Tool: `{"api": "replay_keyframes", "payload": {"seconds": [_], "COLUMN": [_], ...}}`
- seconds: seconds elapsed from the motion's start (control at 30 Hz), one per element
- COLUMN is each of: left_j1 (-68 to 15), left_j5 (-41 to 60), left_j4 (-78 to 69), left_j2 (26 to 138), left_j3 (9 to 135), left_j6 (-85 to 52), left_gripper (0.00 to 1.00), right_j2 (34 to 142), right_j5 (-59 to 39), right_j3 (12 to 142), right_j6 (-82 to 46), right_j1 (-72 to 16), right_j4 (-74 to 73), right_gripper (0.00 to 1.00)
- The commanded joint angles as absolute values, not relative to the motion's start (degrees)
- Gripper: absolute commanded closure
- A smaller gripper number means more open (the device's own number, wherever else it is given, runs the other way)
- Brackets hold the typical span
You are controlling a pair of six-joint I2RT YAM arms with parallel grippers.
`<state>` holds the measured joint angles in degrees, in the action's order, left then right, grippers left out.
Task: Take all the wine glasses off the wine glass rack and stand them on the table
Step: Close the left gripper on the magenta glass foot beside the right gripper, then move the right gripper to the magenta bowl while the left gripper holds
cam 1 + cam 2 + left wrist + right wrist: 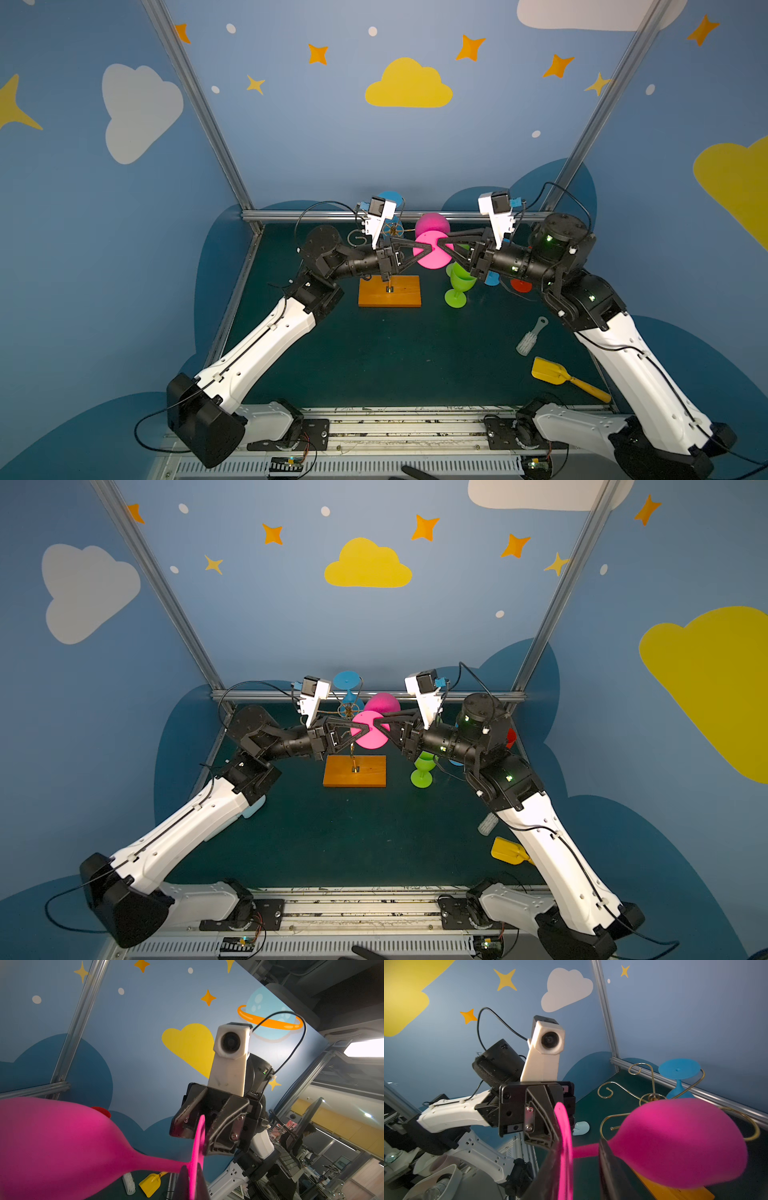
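Note:
A pink wine glass [432, 259] [370, 739] hangs sideways in the air, clear of the gold wire wine glass rack [393, 229] [648, 1097], above the rack's wooden base [390, 291]. My left gripper [427, 248] [192, 1182] is shut on the rim of its round foot. My right gripper [441, 245] [579, 1172] comes from the opposite side with its jaws open. One finger lies against the foot and the other stands apart beside the stem. A blue wine glass [679, 1069] [347, 680] hangs upside down from a rack arm at the back.
A green glass [459, 282] stands right of the wooden base, with a blue one [492, 278] and a red object [520, 285] behind my right arm. A brush [530, 338] and a yellow scoop [552, 372] lie at the right. A pale blue object [253, 808] lies under my left arm.

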<state>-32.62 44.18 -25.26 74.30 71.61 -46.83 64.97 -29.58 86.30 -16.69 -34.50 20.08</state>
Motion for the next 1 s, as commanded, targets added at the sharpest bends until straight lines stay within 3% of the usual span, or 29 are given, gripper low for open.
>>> {"api": "replay_keyframes", "payload": {"seconds": [0.0, 0.1, 0.2, 0.63, 0.97], "left_j1": [-31.1, -30.3, -29.8, -28.7, -28.7], "left_j5": [45.6, 46.1, 46.7, 47.7, 47.4], "left_j4": [-32.8, -35.4, -36.1, -39.1, -37.5], "left_j2": [72.3, 71.7, 71.3, 72.6, 72.0], "left_j3": [71.2, 70.8, 70.9, 70.8, 70.8], "left_j6": [-53.7, -57.0, -59.6, -70.3, -70.2], "left_gripper": [0.97, 0.97, 0.97, 0.97, 0.97], "right_j2": [60.1, 55.1, 51.5, 51.6, 59.3], "right_j5": [-23.7, -17.2, -11.8, -17.3, -22.3], "right_j3": [85.9, 82.0, 78.2, 64.7, 67.3], "right_j6": [-12.4, -8.1, -2.9, 16.0, 19.8], "right_j1": [-34.7, -34.5, -34.3, -34.4, -34.5], "right_j4": [21.1, 19.3, 18.0, -2.1, -9.1], "right_gripper": [0.46, 0.27, 0.19, 0.13, 0.11]}}
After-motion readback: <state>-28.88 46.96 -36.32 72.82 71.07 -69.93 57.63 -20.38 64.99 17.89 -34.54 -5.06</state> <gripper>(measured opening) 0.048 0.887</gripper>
